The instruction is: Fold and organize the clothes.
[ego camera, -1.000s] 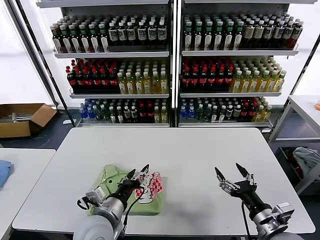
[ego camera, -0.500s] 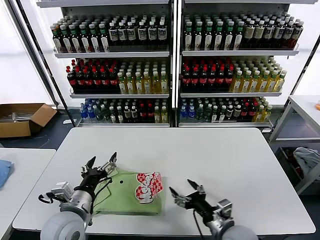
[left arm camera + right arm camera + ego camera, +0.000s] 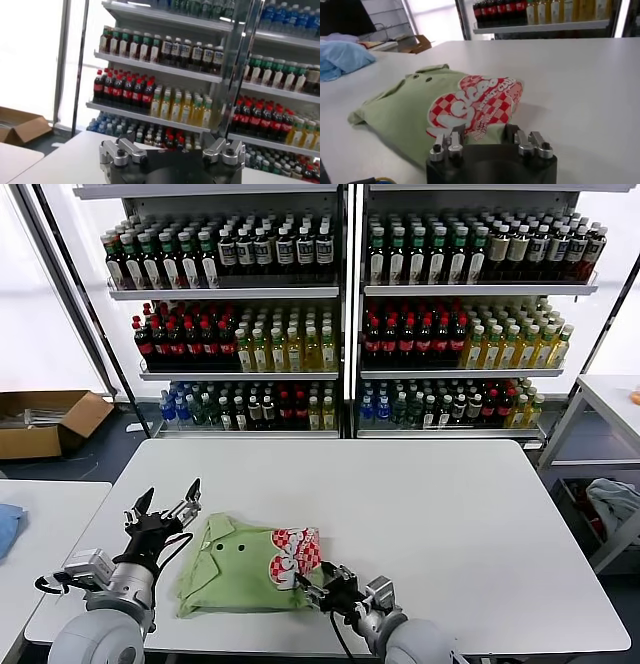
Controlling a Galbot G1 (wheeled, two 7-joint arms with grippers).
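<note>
Look at the shirt first. It lies on the table, near the front edge, toward your robot's left side. It is already folded into a small, neat block. The collar and little buttons face up, and the red-and-white checkered print shows on the end nearest the right claw. So most of the folding looks done. What may be left is a last tidy, or moving the shirt to where it belongs. That is only a guess from how it lies.

Your right claw is low, right at the shirt's edge by the print. Its fingers sit partway apart, and I cannot tell if they pinch the cloth or just touch it. In the right wrist view, the shirt lies straight ahead of the claw, right up against it.

Your left claw is on the other side of the shirt, by the collar end. It is lifted above the table and not touching the shirt. Its fingers are spread wide apart and hold nothing. In the left wrist view, this claw points up at the bottle shelves, away from the shirt.
</note>
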